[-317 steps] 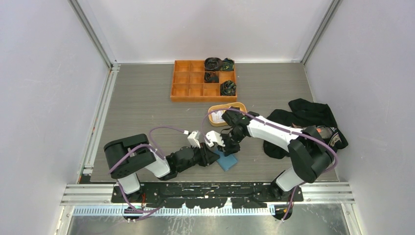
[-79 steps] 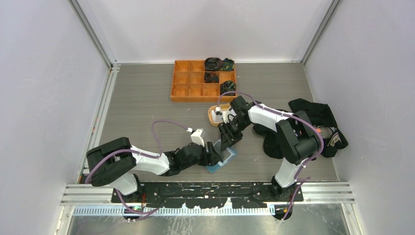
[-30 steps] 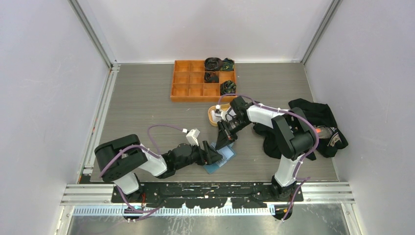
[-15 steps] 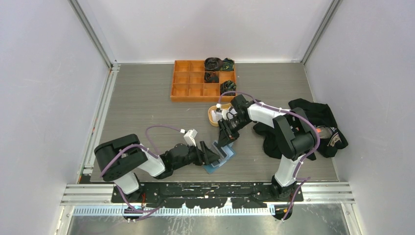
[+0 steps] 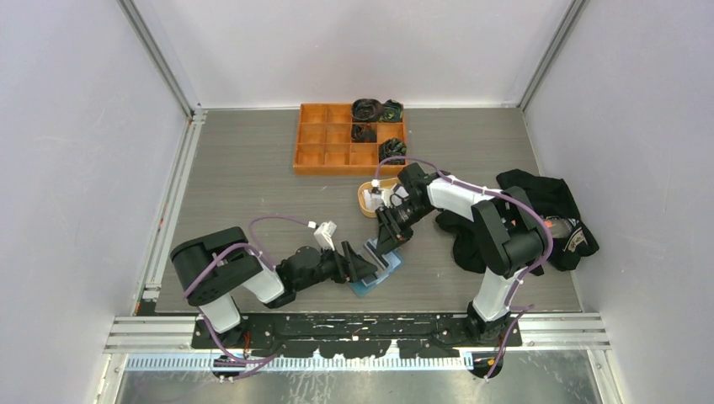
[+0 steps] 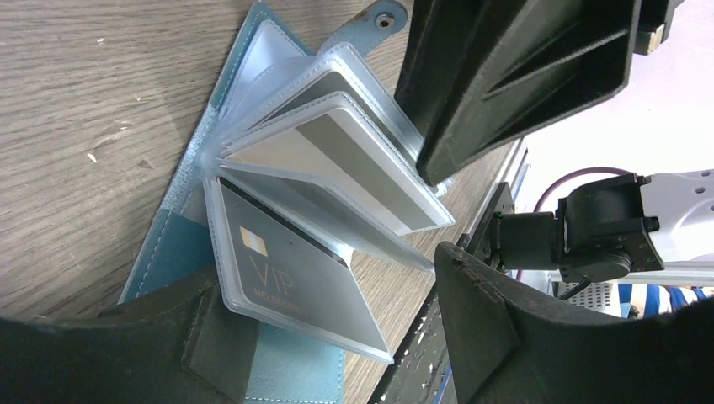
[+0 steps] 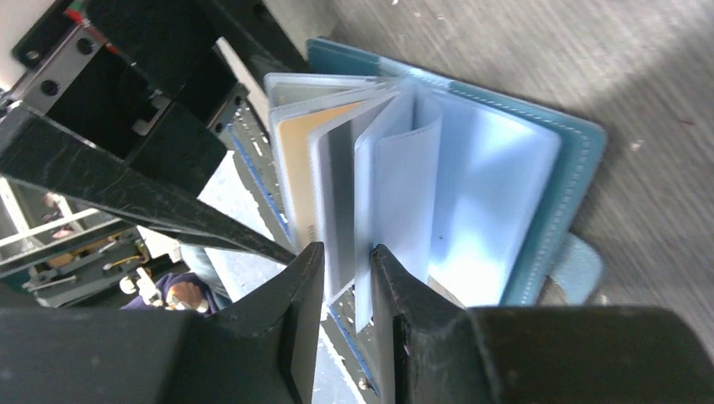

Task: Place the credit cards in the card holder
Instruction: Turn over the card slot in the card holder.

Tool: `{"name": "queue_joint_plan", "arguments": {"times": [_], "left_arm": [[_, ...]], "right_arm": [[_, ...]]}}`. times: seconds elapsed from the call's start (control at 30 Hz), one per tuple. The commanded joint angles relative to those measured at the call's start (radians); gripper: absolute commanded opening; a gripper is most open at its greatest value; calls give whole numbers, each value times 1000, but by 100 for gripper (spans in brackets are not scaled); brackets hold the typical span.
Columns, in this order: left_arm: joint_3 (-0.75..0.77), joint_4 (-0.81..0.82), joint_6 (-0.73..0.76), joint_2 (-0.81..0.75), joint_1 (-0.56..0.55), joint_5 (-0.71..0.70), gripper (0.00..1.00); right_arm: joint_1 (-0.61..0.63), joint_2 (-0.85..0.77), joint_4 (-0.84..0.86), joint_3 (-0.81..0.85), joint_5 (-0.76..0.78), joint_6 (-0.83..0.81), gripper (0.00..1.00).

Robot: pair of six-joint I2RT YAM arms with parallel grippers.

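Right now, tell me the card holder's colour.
The holder is blue, clearest in the right wrist view.

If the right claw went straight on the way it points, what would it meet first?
The fanned clear sleeves of the card holder. One sleeve edge already sits inside the right claw. Pushed on, it would likely slide along that sleeve toward the holder's spine, though depth is unclear.

Orange tray (image 5: 324, 156) at back, black clothing (image 5: 539, 200) at right.
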Motion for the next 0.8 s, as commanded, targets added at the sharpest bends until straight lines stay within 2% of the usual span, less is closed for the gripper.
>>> {"name": "queue_joint_plan", "arguments": {"times": [0.0,0.4,0.77], "left_arm": [[-28,30,14,18,16,-25,73],[-54,60,29,-19,17,-11,78],[-38,154,27,38,15,52,82]], "right_arm": [[7,-48,-22,26,-127,-20,33],[18,-2,20,10,-183,51,33],[23,40,76,-4,-223,134,22]]}}
